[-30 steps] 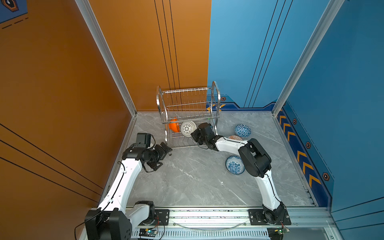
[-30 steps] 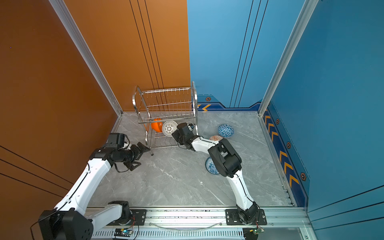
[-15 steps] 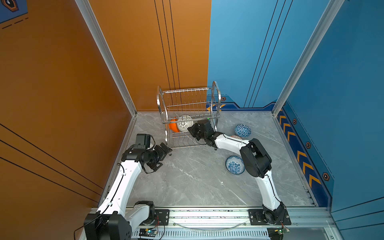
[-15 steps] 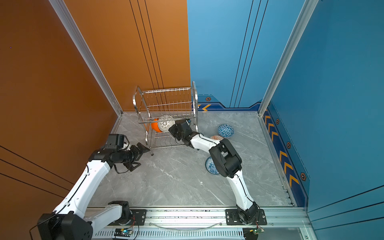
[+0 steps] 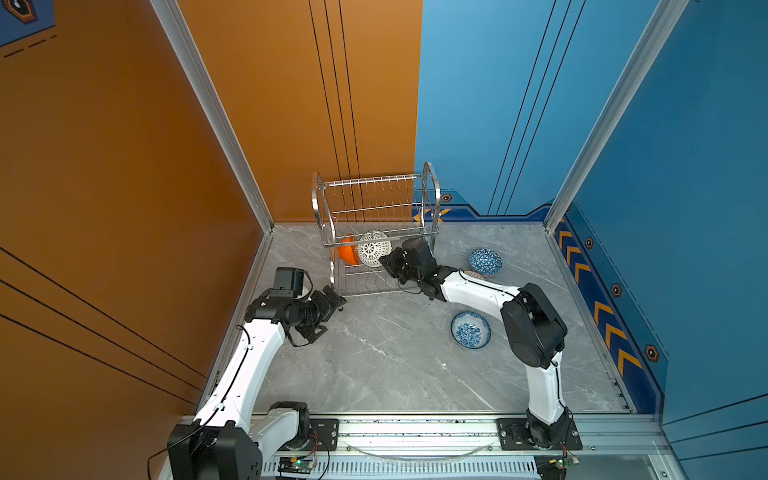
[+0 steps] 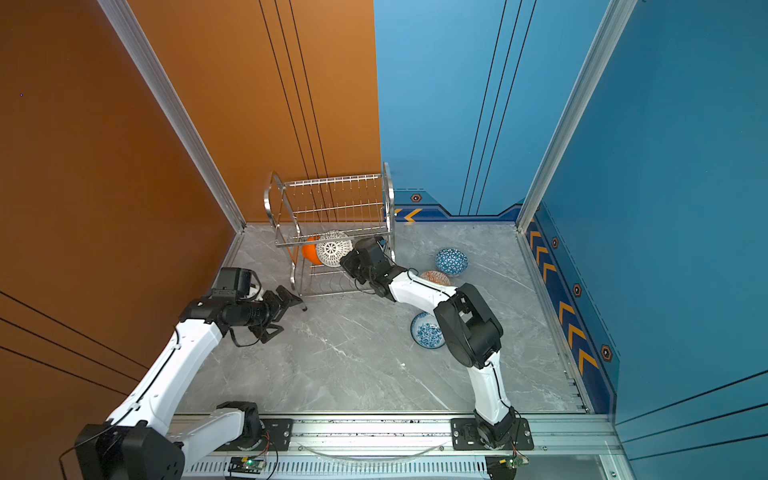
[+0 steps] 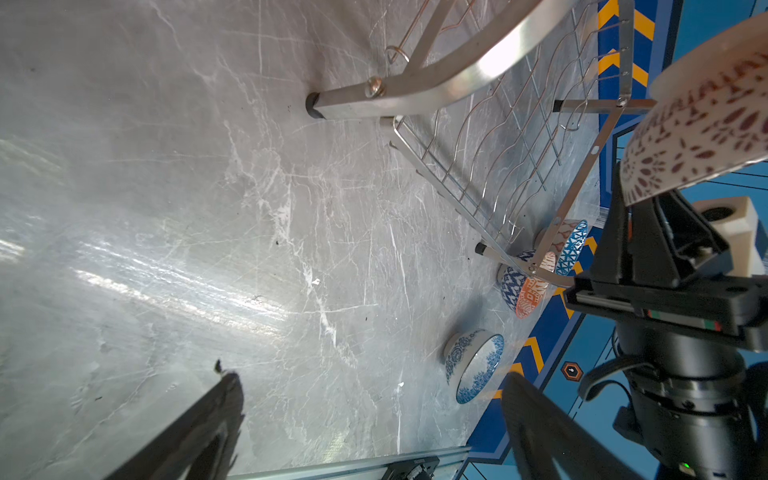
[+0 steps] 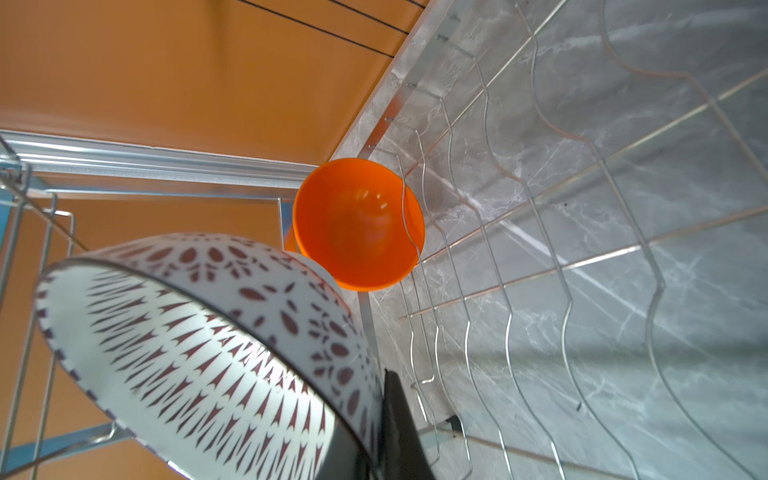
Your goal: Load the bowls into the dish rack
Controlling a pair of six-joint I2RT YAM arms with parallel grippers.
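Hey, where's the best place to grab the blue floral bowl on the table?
Pinch the rim of the blue floral bowl from straight above, one finger inside, one outside: it sits upright, mouth up, so the thin rim is exposed.

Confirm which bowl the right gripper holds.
White lattice bowl, rim pinched by the right gripper. Orange bowl stands free in the rack; other three sit on the table.

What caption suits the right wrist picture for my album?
The right gripper holds the lattice bowl beside the orange bowl propped in the dish rack.
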